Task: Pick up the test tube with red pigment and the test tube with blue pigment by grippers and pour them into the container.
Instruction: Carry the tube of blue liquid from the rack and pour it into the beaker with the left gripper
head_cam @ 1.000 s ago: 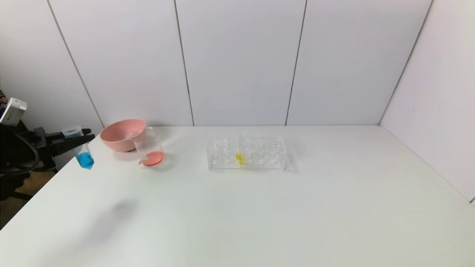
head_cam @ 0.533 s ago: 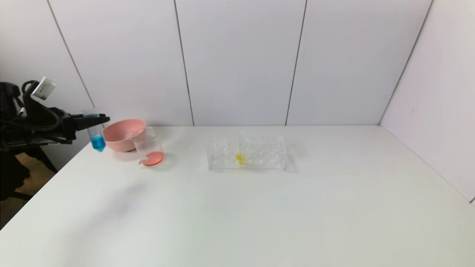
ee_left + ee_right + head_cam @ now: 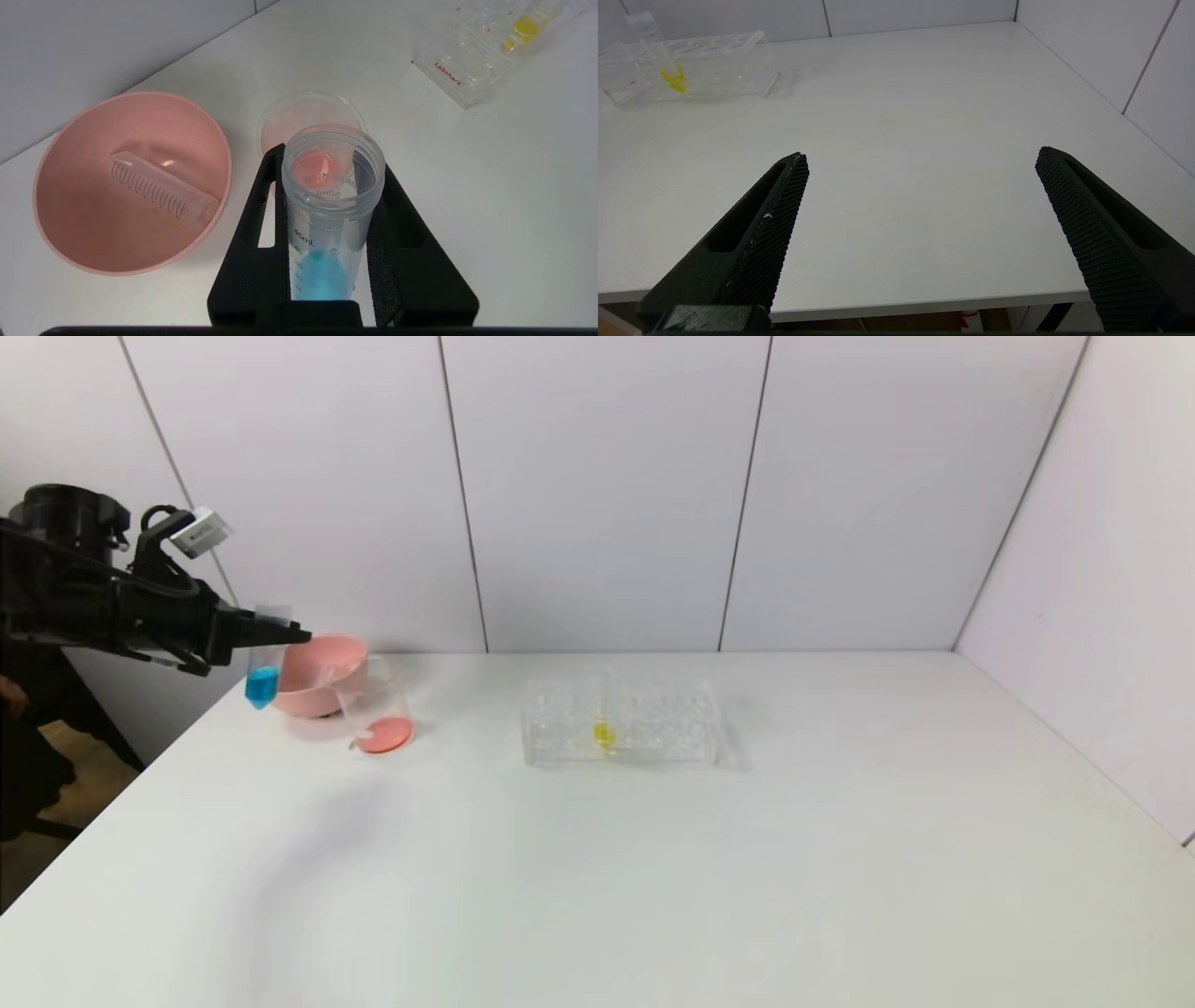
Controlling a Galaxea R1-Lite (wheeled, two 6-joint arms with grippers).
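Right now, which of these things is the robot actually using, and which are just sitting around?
In use:
- left gripper, shut on the test tube with blue pigment
- glass container, red liquid already in it

Just sitting there:
- empty tube lying in the pink bowl, apparently the poured-out red one
- clear rack with a yellow-liquid tube
- right gripper, open, idle above the table

Bright, even, diffuse illumination throughout; the white table [image 3: 653, 859] shows no harsh glare. A soft, blurred shadow falls on its near left portion in the head view, and a fainter one lies beside the clear tube rack [image 3: 621, 721]. The left gripper [image 3: 271, 635] appears slightly soft-edged there. Both wrist views are sharp, with the near gripper bases dark.
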